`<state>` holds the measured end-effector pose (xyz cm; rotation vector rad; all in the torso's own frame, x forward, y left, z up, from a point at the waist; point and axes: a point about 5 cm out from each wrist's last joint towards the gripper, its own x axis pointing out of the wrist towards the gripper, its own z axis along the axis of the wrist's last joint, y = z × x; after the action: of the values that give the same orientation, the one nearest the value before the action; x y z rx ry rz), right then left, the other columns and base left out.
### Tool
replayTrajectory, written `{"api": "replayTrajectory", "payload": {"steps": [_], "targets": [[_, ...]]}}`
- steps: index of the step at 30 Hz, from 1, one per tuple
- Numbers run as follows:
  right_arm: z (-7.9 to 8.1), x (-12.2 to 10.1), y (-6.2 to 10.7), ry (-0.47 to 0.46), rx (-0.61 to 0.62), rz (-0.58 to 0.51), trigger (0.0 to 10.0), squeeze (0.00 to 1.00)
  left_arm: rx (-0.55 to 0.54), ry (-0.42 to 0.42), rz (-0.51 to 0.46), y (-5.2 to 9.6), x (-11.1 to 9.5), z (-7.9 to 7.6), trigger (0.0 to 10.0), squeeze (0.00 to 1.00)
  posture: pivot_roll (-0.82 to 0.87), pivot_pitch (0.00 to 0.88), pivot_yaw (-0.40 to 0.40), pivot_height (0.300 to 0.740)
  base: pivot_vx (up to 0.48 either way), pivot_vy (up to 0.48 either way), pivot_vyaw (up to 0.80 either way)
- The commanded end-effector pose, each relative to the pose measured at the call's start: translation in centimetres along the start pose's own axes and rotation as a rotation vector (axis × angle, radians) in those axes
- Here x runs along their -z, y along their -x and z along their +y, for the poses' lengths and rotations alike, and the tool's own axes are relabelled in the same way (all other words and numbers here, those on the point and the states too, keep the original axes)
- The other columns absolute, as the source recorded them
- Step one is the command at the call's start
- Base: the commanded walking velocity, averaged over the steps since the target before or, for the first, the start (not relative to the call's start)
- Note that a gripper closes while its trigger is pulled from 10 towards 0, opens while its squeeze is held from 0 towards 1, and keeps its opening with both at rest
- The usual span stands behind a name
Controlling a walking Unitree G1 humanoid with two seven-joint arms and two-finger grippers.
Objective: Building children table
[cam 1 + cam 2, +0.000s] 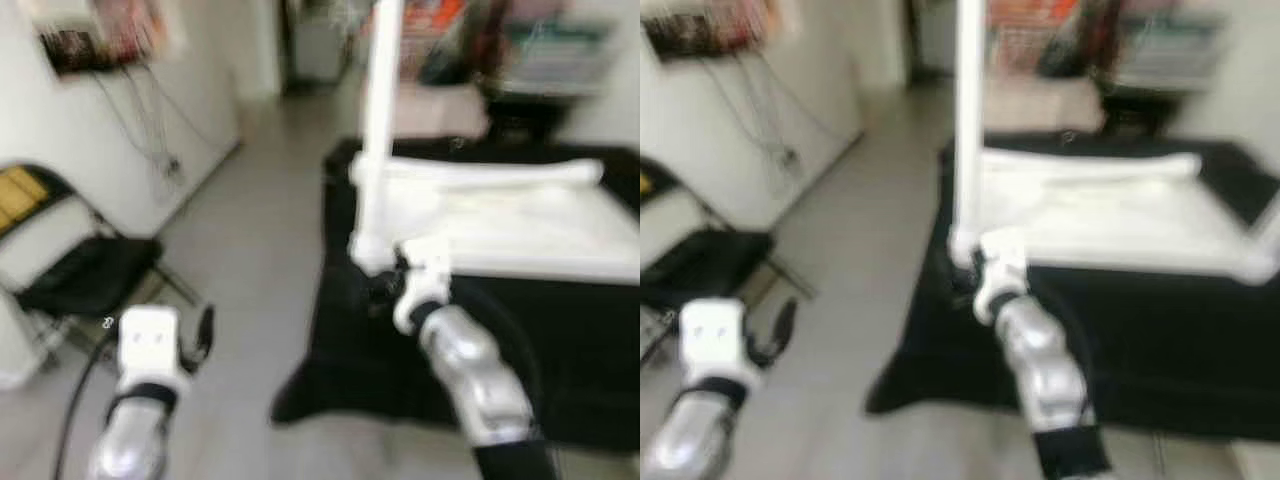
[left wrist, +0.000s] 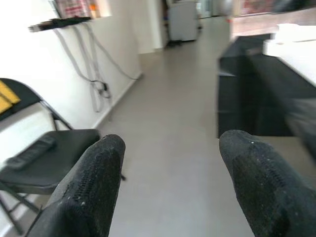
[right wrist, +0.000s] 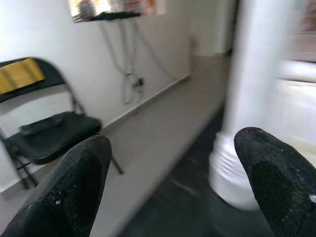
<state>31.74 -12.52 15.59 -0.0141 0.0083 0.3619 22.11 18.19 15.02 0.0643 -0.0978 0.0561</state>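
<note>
One white table leg [image 1: 381, 130] stands upright at the corner of the upturned tabletop [image 1: 520, 225] on a black cloth. Right hand [image 3: 173, 187] is open beside its base; left hand [image 2: 173, 182] hangs open, empty. Closing squarely around the leg looks wise.

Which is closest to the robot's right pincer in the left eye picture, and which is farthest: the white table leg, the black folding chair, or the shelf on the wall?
From the right pincer:
1. White table leg, standing upright right beside it.
2. Black folding chair, across the floor on the robot's left.
3. Wall shelf, high on the left wall, farthest.

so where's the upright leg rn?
Head views: the leg stands upright at the white tabletop's left corner on the black cloth, right gripper at its base.
</note>
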Motion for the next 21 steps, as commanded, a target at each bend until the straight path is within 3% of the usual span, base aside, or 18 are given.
{"api": "replayTrajectory", "payload": {"steps": [1, 11, 18, 21], "targets": [[0.6, -0.1, -0.4, -0.004, -0.033, -0.004, 10.0, 0.0, -0.018, -0.013, 0.019, 0.0, 0.4, 0.4, 10.0, 0.0, 0.01, 0.053, 0.002, 0.74, 0.375, 0.0, 0.0], [0.3, 0.2, -0.5, -0.012, -0.071, 0.002, 10.0, 0.0, -0.021, -0.001, 0.011, 0.0, 0.6, 0.1, 10.0, 0.0, 0.01, 0.053, -0.005, 0.74, 0.37, 0.0, 0.0], [0.3, 0.4, -0.7, -0.038, -0.089, 0.022, 10.0, 0.0, 0.009, 0.033, 0.034, -0.2, 0.9, 0.0, 10.0, 0.0, 0.01, 0.053, -0.007, 0.74, 0.0, 0.0, 0.0], [-0.3, 0.2, -0.9, -0.067, -0.182, 0.041, 10.0, 0.0, 0.119, 0.063, 0.042, -0.2, 0.8, -0.7, 10.0, 0.0, 0.02, 0.054, -0.007, 0.74, 0.0, 0.0, 0.0]]}}
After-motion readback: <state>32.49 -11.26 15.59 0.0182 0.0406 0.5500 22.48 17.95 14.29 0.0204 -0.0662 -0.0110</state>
